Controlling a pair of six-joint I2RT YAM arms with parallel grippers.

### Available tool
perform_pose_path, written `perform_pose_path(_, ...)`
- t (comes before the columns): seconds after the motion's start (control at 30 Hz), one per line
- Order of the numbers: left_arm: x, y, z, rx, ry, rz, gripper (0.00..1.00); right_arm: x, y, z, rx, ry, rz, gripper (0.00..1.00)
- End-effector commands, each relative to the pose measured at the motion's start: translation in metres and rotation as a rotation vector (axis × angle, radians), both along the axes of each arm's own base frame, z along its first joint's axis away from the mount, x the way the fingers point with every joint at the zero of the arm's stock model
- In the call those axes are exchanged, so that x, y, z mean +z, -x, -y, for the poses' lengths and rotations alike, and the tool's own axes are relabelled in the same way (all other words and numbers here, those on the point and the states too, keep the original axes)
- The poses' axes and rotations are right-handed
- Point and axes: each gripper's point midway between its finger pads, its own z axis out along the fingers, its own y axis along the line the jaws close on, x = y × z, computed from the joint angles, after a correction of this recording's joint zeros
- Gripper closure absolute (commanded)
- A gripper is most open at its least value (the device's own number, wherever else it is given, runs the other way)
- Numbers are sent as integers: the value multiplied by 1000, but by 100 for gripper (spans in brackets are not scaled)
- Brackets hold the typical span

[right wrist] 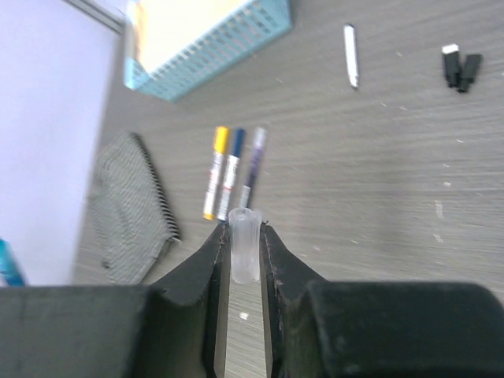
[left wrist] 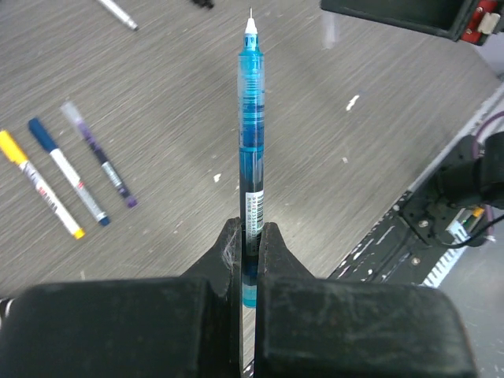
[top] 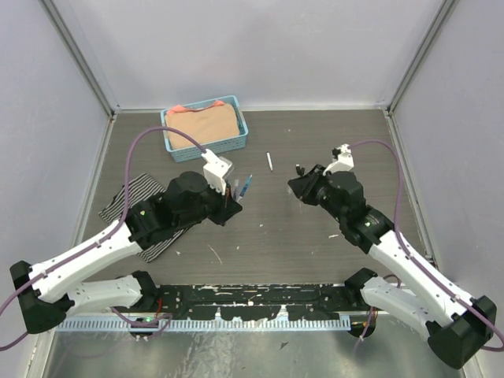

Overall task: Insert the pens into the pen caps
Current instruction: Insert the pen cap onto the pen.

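Both clamped — left gripper (left wrist: pixel 250 232) on translucent blue pen (left wrist: pixel 250 118), right gripper (right wrist: pixel 242 232) on clear cap (right wrist: pixel 244 256).

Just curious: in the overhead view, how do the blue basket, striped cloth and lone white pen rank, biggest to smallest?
1. The blue basket and the striped cloth: roughly alike; the left arm covers part of the cloth, so I won't rank them.
2. The white pen: by far the smallest.

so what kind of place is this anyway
Most likely a robot lab test cell: a grey table boxed in by plain white panels, two arms bolted at its near edge, a blue basket and pens as props.
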Motion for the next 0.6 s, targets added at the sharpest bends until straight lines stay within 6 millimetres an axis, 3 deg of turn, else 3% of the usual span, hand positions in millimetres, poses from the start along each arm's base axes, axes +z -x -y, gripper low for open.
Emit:
perform_pose_path(0.0,31,6,21,-19,114,88,100,64,-1,-4,-51,-272,152,100)
perform_pose_path(0.27,45,22,51,-97,182,139,100,113,15,8,-77,-457,252,100)
perform_pose_path(0.57,47,30,73,-173,193,131,100,141,31,10,-43,-598,300,100)
